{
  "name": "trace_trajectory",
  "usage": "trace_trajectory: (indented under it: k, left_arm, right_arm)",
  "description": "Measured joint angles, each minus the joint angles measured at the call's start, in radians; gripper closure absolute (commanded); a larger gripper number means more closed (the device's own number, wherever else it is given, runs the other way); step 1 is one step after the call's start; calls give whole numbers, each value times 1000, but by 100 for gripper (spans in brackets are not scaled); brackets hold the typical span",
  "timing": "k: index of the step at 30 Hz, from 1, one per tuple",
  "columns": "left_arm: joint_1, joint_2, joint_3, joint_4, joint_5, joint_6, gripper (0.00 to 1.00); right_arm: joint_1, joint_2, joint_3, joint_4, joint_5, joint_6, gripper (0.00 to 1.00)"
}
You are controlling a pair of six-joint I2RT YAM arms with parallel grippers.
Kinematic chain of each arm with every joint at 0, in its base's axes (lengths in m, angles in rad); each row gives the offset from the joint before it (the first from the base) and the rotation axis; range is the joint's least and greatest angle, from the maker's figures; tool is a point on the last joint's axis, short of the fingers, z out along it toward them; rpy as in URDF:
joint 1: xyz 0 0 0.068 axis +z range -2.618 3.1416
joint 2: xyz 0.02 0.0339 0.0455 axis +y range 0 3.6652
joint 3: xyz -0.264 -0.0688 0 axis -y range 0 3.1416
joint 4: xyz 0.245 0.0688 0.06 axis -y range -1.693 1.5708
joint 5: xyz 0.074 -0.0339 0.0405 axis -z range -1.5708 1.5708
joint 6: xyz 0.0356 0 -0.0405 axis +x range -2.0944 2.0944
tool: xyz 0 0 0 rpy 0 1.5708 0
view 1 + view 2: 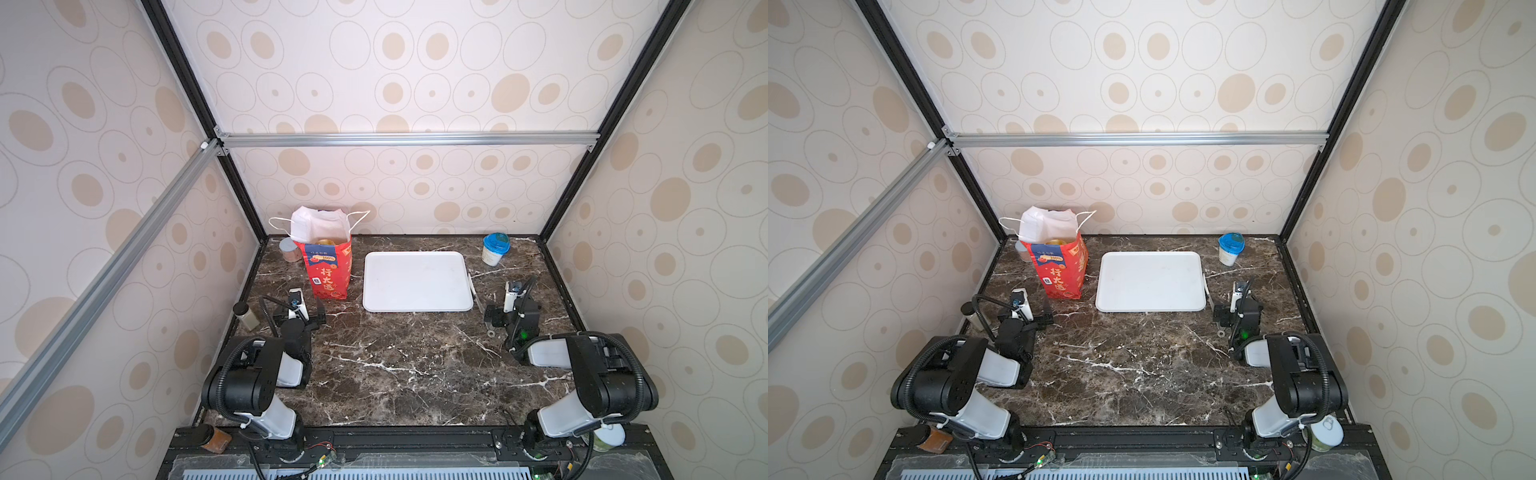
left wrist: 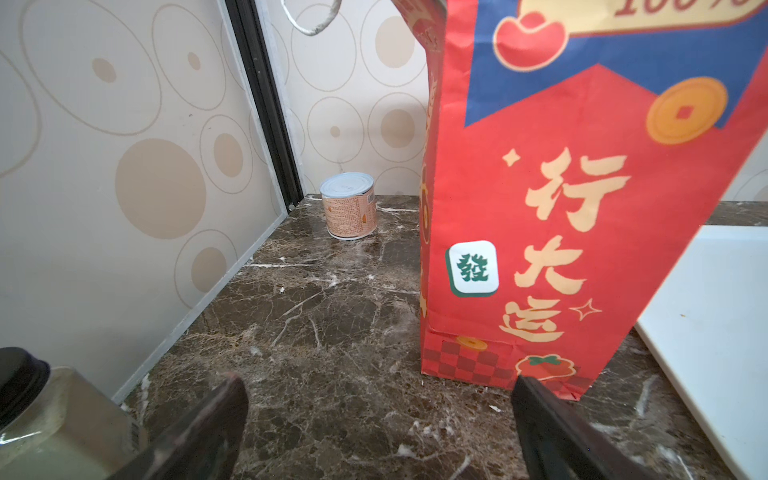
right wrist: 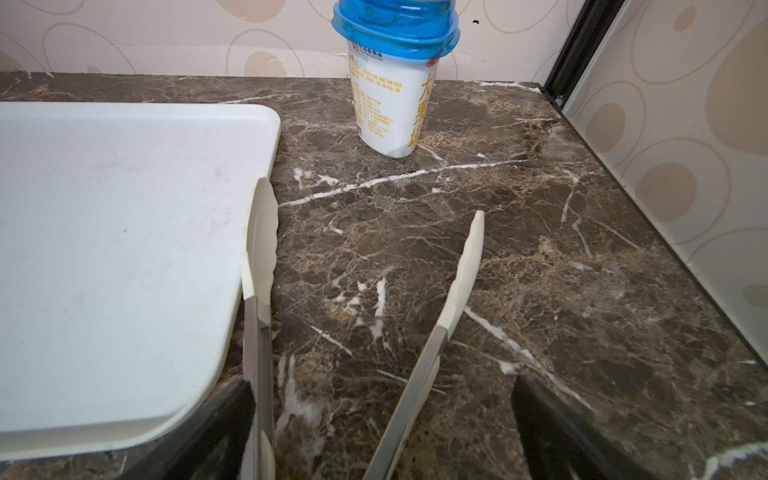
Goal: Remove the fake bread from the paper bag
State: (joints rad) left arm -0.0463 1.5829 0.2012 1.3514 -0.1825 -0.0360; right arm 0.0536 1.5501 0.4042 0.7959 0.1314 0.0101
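Both spread: left claw (image 2: 378,390) nr paper bag (image 2: 540,208) w/ fake bread (image 1: 325,241) inside, right claw (image 3: 382,386) by tongs (image 3: 461,282).

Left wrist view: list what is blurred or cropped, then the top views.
Left wrist view: the paper bag is sharp low down, cropped at its top; the fingers of the left gripper and the jar are blurred. Both top views: wide-angle splay of the walls; the fake bread is only a yellow patch.

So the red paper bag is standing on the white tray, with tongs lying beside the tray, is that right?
Not quite: the paper bag stands on the table beside the white tray, not on it, as both top views show; the tongs do lie beside the tray.
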Motion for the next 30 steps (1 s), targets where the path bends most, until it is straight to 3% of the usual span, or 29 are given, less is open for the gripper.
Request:
trace_trajectory:
  k: [7,14,20,22,26,30]
  left_arm:
    - [2,-29,5,-47,-18,-1,0]
    - [-13,-215,116,-302,-108,-6,0]
    - [-26,-385,236,-718,-196,-96,1]
    - [-29,-430,306,-891,-193,-150,7]
    - [-30,-460,546,-1273,-121,-264,17]
    - [-31,-417,850,-1591,-7,-320,16]
  right_arm:
    - [0,-35,5,-46,4,0,0]
    - [-4,-218,275,-467,34,77,0]
    - [-2,-361,238,-576,9,138,0]
    - [-2,-384,230,-637,-10,148,0]
    - [19,-380,296,-793,-70,171,0]
    - [149,-380,377,-873,-90,167,0]
